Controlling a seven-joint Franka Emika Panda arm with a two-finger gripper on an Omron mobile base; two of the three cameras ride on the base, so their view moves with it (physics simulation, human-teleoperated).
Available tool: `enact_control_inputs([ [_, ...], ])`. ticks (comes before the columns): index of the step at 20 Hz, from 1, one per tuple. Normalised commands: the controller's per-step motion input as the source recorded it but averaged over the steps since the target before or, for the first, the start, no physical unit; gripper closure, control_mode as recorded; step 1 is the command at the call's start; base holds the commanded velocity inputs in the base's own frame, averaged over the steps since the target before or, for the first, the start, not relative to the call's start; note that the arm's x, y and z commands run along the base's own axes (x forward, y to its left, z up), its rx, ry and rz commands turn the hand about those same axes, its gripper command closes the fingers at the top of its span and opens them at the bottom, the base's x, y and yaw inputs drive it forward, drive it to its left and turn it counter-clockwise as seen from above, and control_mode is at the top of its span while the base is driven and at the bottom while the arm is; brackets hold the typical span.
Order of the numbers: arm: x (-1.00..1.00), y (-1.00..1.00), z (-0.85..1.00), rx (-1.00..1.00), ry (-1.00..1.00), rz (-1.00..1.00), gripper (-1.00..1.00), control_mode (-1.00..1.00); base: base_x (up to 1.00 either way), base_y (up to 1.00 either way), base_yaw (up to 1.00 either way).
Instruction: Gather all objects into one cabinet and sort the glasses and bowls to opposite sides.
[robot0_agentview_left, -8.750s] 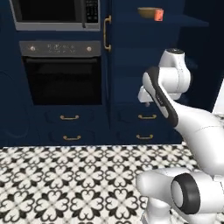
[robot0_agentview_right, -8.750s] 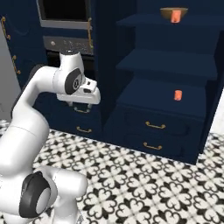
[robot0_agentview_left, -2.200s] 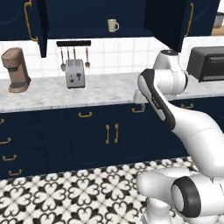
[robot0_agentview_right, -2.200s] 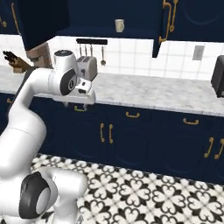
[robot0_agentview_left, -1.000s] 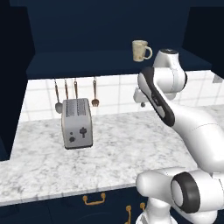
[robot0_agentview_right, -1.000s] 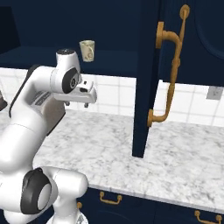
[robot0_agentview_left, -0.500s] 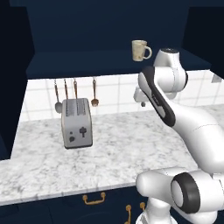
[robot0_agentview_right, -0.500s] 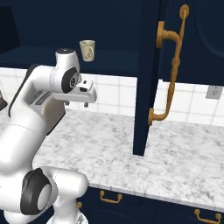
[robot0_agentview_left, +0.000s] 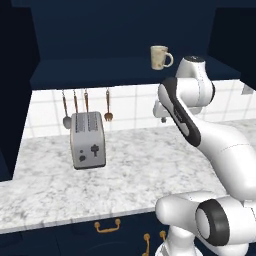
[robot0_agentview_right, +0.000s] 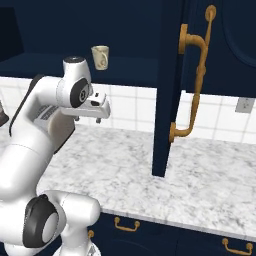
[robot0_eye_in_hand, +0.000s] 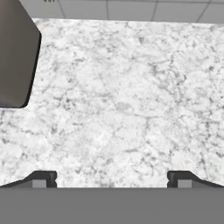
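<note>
A cream cup (robot0_agentview_left: 160, 56) (robot0_agentview_right: 100, 57) with a side handle stands upright on the floor of an open navy wall cabinet above the counter. My gripper (robot0_agentview_right: 93, 120) (robot0_agentview_left: 161, 118) hangs below and in front of that shelf, pointing down at the white marble counter (robot0_eye_in_hand: 122, 100). Its fingertips (robot0_eye_in_hand: 43, 178) stand wide apart, open, with nothing between them (robot0_eye_in_hand: 112, 177). The cup is well above the hand and apart from it. The cabinet of the task and the bowls are out of view.
A silver toaster (robot0_agentview_left: 88, 140) (robot0_eye_in_hand: 15, 57) sits on the counter to the left of the arm. Utensils (robot0_agentview_left: 85, 102) hang on the tiled wall behind it. An open navy door with a brass handle (robot0_agentview_right: 195, 75) juts out at the right.
The base has driven from the tall cabinet and oven to this counter and come in close. Over the last second the view and the arm have barely moved.
</note>
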Motion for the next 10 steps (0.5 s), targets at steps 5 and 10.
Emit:
enact_control_inputs([
  [5,0.00,0.00,0.00,0.00,0.00,0.00,-1.00,-1.00,-0.07,0.00,0.01],
  [10,-0.22,-0.25,0.40,-0.02,-0.31,0.01,-1.00,-1.00,0.00,0.00,0.00],
])
